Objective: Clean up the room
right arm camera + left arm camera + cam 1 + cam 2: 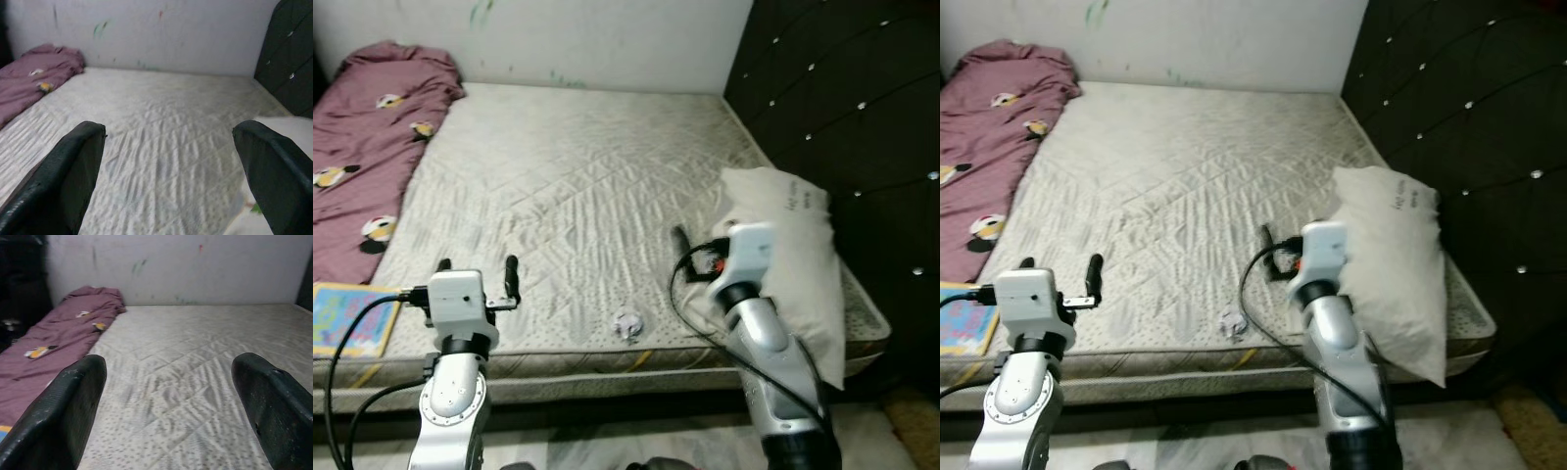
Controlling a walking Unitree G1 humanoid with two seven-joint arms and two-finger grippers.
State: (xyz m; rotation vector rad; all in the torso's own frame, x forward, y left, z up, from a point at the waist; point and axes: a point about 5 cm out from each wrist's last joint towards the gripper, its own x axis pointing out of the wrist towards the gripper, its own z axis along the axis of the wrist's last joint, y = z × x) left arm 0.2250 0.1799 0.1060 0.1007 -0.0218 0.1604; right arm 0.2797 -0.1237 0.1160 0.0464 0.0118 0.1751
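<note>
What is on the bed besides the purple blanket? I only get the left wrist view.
Observer: A white pillow lies along the bed's right edge, by the dark headboard.
Operator: Is there any rubbish?
Observer: Yes, a small crumpled white scrap sits near the mattress's front edge, between the two arms.
Operator: Anything near my hand?
Observer: A colourful book lies at the front left corner, beside the left gripper, which is open.
Operator: And the other hand?
Observer: The right gripper is open too, raised next to the pillow.
</note>
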